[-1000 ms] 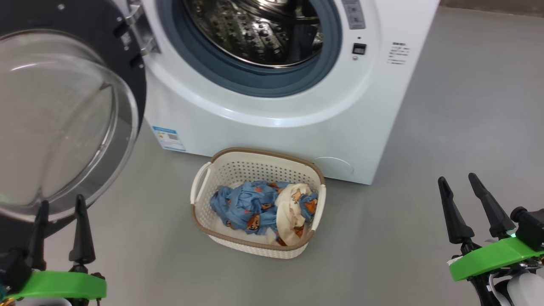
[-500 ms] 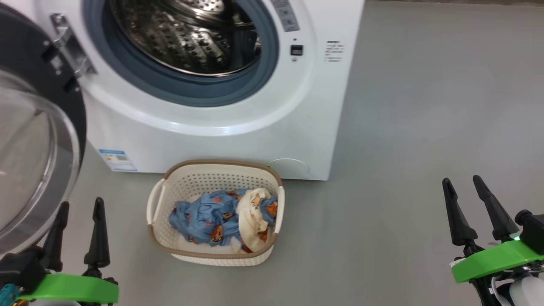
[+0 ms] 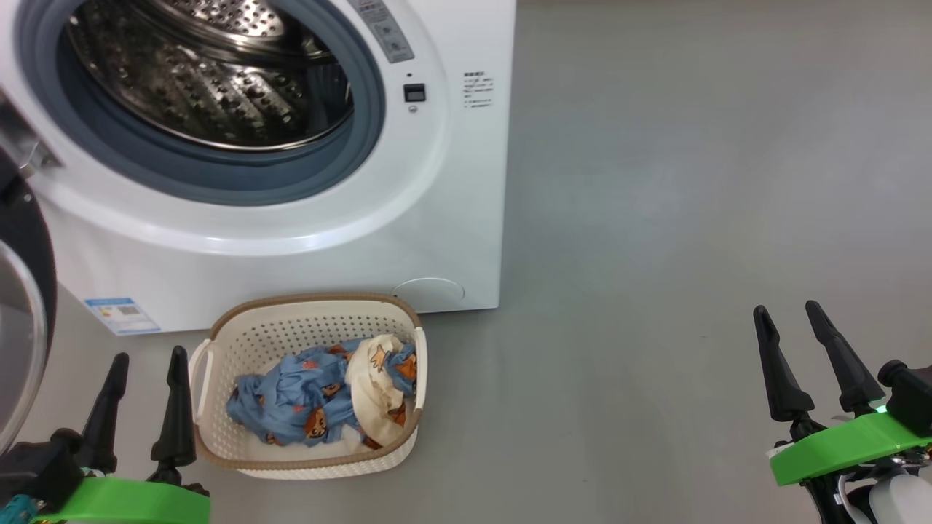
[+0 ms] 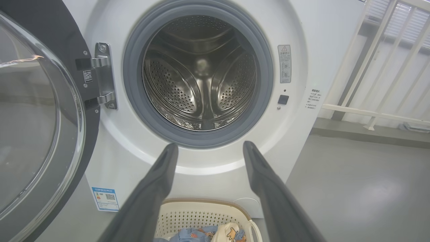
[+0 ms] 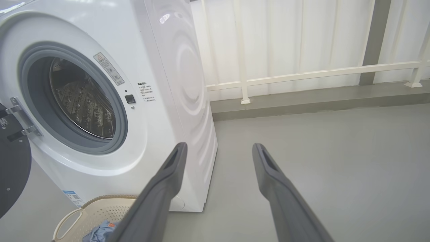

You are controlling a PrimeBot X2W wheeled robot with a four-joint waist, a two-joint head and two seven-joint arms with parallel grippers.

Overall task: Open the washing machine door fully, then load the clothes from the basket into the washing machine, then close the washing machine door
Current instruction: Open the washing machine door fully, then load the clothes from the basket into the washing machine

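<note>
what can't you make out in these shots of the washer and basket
Head view, washing machine door: mostly cut off by the left edge.
Head view, clothes: lower layers hidden under top folds and the basket wall; piece count unclear.
Head view, blue label sticker: print too small to read.
Head view, drum: top cut off by the upper edge.

I take this for a laundry corner in a bare utility or test space, not a furnished home. A white front-loading washer (image 5: 181,84) stands alone on a smooth grey floor (image 3: 692,182), with a basket (image 3: 306,327) of clothes (image 3: 306,397) before it. Behind, I see a white railing (image 5: 302,74), a pale panelled wall (image 5: 295,37) and a grey column (image 5: 371,37).
</note>
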